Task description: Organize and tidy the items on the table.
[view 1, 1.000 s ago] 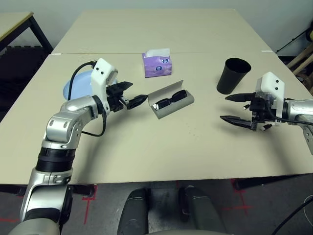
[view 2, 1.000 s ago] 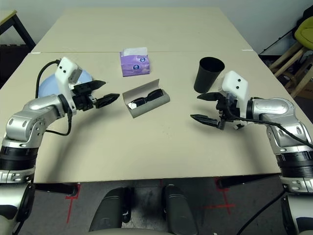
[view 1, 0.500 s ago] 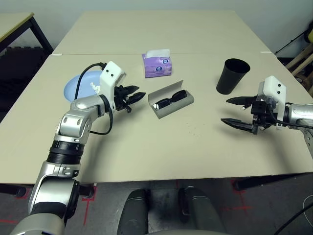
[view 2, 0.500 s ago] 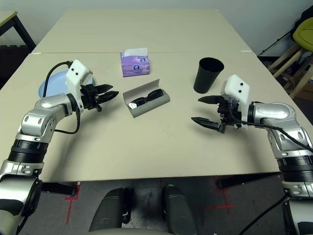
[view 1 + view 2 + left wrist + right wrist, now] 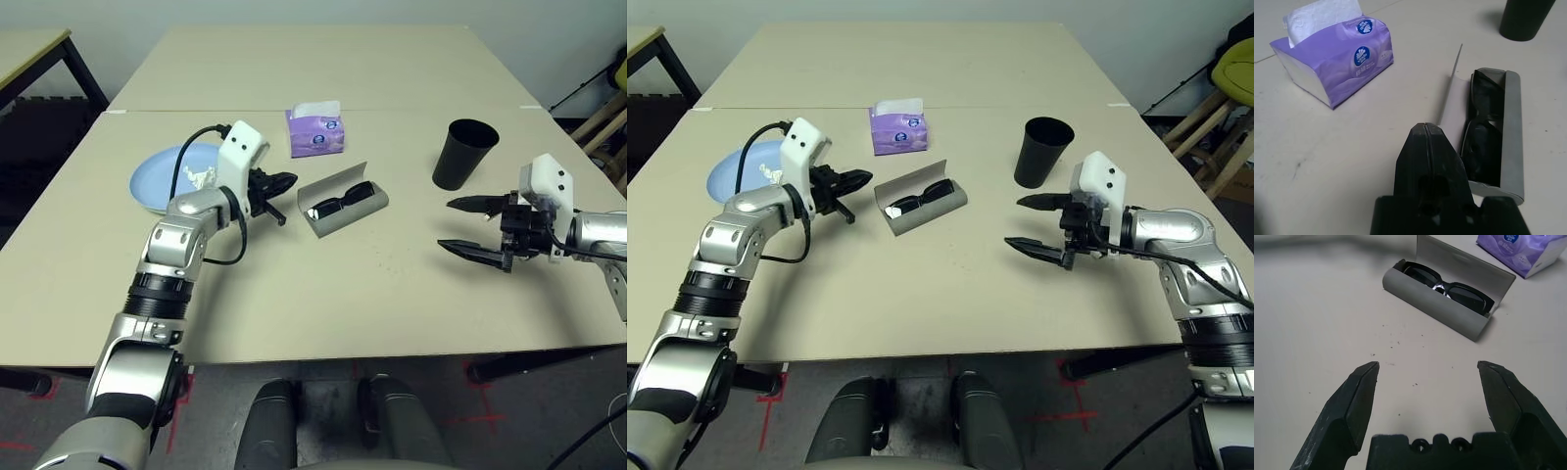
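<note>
The grey glasses case (image 5: 345, 211) lies open at the middle of the table (image 5: 294, 294), with the black sunglasses (image 5: 340, 200) inside. My left gripper (image 5: 287, 181) is shut and empty, its tip just left of the case's raised lid; the left wrist view shows the shut gripper (image 5: 1425, 129) beside the sunglasses (image 5: 1484, 132). Behind my left wrist sits the light blue plate (image 5: 157, 181) with a small crumpled white wad (image 5: 201, 176) on it. The black cup (image 5: 465, 152) stands upright at the right. In front of it my right gripper (image 5: 445, 224) hangs open and empty, pointing toward the case (image 5: 1435, 308).
A purple tissue pack (image 5: 315, 132) stands behind the case, near the seam across the table. A separate black-framed table (image 5: 29, 44) is at the far left. Chair legs (image 5: 602, 117) show beyond the right edge.
My left gripper has shut and swung right toward the case, uncovering the blue plate. The right gripper has stayed open and barely moved.
</note>
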